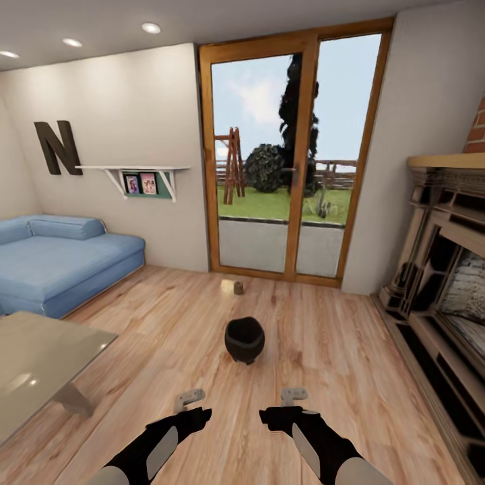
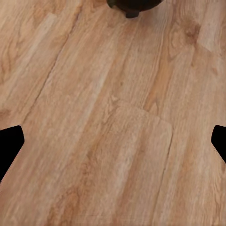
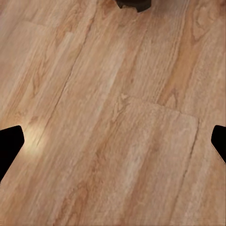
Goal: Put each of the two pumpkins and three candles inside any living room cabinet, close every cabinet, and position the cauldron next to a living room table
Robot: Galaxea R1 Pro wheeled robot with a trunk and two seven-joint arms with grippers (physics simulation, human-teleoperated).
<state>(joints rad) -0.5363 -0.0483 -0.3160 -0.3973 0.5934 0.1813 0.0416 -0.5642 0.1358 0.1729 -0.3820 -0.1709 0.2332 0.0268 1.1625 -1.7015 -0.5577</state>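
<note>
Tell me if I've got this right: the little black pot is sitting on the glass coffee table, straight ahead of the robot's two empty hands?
Not quite. The black pot stands on the wooden floor, not on the glass coffee table, which is off to the robot's left. The head view shows this. The rest holds: it is straight ahead of the left gripper and right gripper, both empty.

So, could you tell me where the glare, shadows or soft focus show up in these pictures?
Head view: the glass table reflects pale light, the cauldron casts a small dark shadow on the floor, and the fireplace looks stretched at the frame edge. Right wrist view: a bright patch glints on the planks beside a dark finger. Left wrist view: the wood grain looks soft.
</note>
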